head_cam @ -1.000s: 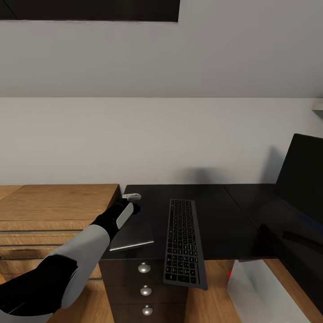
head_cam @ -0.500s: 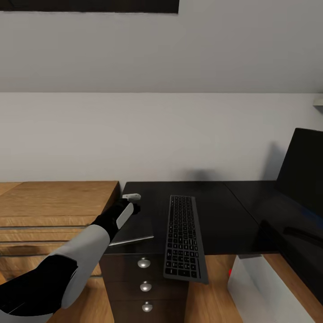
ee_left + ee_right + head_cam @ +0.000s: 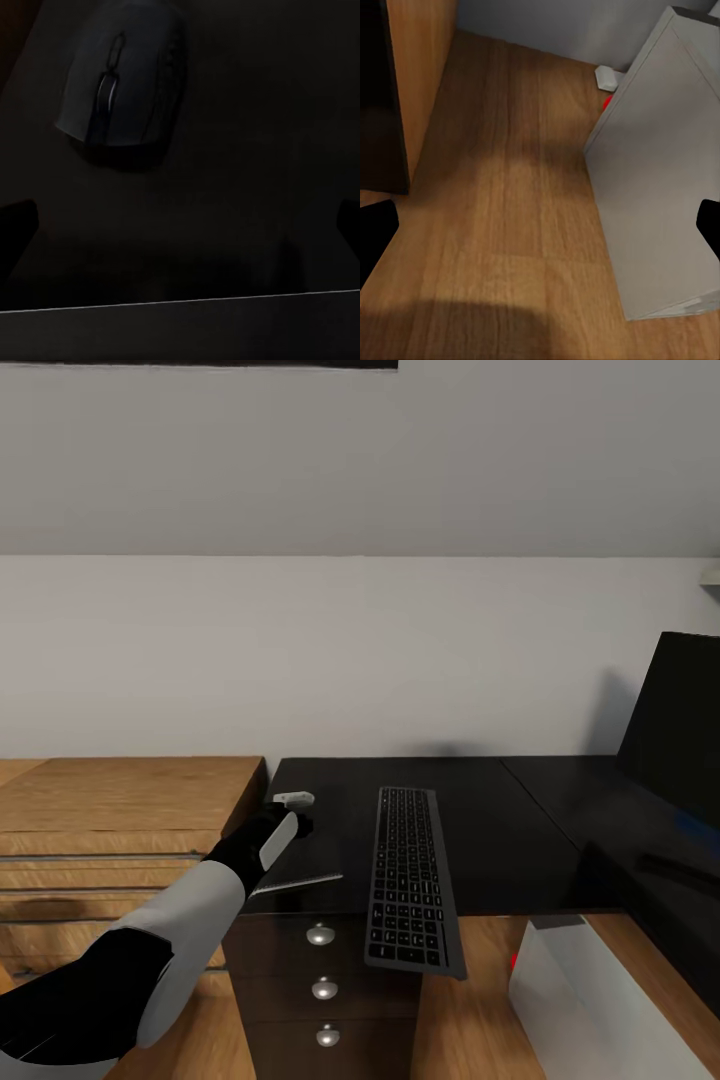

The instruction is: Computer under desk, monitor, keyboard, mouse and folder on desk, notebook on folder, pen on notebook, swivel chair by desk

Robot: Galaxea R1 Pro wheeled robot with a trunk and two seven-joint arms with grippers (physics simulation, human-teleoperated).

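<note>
One mouse, one keyboard, one monitor; both claws spread, empty.

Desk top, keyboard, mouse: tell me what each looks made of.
Desk top: black, glossy, perhaps lacquered board or laminate; it carries soft reflections near the monitor.
Keyboard: dark grey frame with matte black keys, probably plastic, possibly metal-framed.
Mouse: smooth dark grey shell with a dark scroll wheel, likely moulded plastic; the dim left wrist view leaves the finish uncertain.
</note>
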